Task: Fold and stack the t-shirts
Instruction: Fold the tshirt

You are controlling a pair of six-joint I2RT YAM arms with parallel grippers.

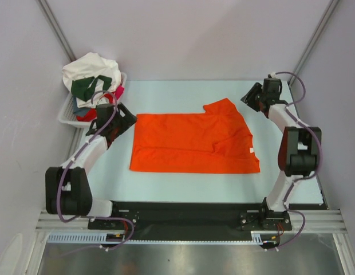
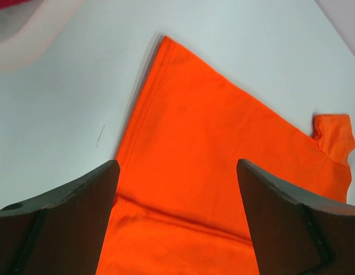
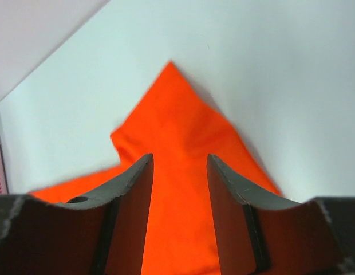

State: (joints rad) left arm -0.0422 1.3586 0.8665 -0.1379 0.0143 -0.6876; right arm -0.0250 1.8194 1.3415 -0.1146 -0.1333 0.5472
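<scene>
A bright orange t-shirt (image 1: 192,143) lies spread flat on the pale table, with one sleeve folded up at its far right. My left gripper (image 1: 129,119) is open above the shirt's far left corner. In the left wrist view the shirt (image 2: 223,160) shows between the wide-open gripper (image 2: 177,172), which holds nothing. My right gripper (image 1: 248,97) is open, hovering off the far right, near the sleeve. In the right wrist view the sleeve (image 3: 183,143) shows between the parted gripper (image 3: 179,163). More shirts, white (image 1: 89,67), dark green (image 1: 86,87), red and pink, are piled in the basket.
A white slatted basket (image 1: 67,114) stands at the far left corner of the table (image 1: 166,91), right behind my left gripper; its rim shows in the left wrist view (image 2: 28,40). Grey walls close in the back and both sides.
</scene>
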